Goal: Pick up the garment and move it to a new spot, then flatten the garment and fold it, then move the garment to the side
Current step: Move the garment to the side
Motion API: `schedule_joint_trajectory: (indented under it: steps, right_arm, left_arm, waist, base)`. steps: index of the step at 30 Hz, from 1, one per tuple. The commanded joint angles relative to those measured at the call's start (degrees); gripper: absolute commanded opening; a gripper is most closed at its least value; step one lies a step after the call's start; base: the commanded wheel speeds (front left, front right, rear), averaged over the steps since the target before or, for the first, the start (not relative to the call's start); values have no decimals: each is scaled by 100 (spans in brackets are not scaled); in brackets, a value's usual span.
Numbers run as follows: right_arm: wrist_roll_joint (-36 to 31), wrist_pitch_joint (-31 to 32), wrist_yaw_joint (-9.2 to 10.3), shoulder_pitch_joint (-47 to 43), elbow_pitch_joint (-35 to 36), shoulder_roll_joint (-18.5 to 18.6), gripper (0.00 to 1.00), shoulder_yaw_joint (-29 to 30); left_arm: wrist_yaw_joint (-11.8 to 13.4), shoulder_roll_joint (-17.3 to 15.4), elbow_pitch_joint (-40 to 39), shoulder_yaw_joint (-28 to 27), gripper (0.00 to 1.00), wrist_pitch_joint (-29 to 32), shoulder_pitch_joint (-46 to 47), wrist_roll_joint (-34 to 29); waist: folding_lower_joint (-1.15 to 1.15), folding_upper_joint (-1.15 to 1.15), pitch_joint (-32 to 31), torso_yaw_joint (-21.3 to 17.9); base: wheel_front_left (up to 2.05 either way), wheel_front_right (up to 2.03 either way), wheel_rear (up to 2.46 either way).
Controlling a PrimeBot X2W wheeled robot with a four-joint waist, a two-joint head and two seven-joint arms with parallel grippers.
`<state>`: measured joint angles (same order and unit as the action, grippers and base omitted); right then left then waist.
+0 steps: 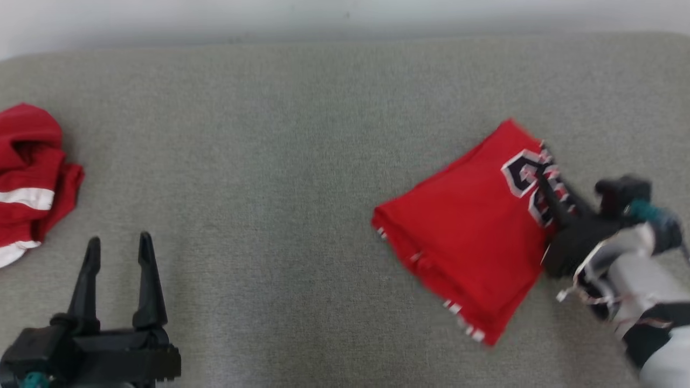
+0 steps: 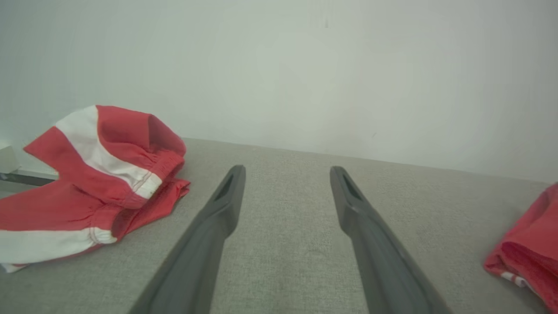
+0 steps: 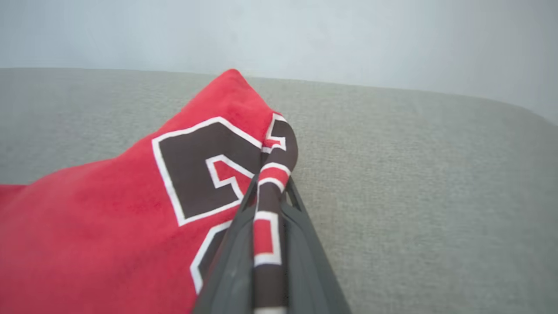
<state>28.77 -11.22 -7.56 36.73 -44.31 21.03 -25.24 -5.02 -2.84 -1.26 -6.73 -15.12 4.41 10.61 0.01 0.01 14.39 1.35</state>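
**Your right gripper [image 1: 545, 183] has the folded garment [image 1: 469, 226] by its striped edge.**
Its fingers [image 3: 235, 244] are pressed together on the trim [image 3: 267, 231], and the garment spreads out to their left, flat on the grey cushion [image 1: 269, 161]. An edge hold like this probably lets you slide it aside without opening the fold. Your left gripper [image 1: 118, 242] moves empty with its fingers spread, and a crumpled red-and-white cloth [image 1: 27, 178] lies to its left.

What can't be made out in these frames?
Lettering on the jersey: blurred in the head view. In the right wrist view it is wrapped into the fold that the right gripper pinches.
Lower layers of the jersey: hidden under the top layer, head view.
Part of the other red garment: cut off by the left edge, head and left wrist views.
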Motion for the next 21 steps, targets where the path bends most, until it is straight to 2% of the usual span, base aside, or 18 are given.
schedule_joint_trajectory:
  steps: [1,6,11,18,21]
  right_arm:
    - [-33,49,16,293,62,241,0,-11]
    - [31,184,16,1127,299,928,0,127]
    - [91,290,16,1668,491,1458,0,397]
    - [158,340,16,1980,506,2044,0,839]
    - [146,356,16,2023,489,2156,0,945]
  left_arm:
    - [-22,-10,-44,-6,100,-1,213,-42]
    - [-100,-18,-245,-71,100,-2,645,-210]
    - [-177,-146,-487,-196,100,-1,976,-322]
    - [-223,-281,-793,-235,100,-2,1073,-434]
    - [-232,-301,-854,-265,100,-2,1019,-440]
  waist:
    - [-1,-1,681,-155]
    - [-1,-1,1495,-437]
    - [-1,-1,2108,-782]
    - [-1,-1,2431,-1036]
    - [-1,-1,2437,-1062]
  base:
    - [0,0,0]
    - [0,0,0]
    - [0,0,0]
    - [0,0,0]
    - [0,0,0]
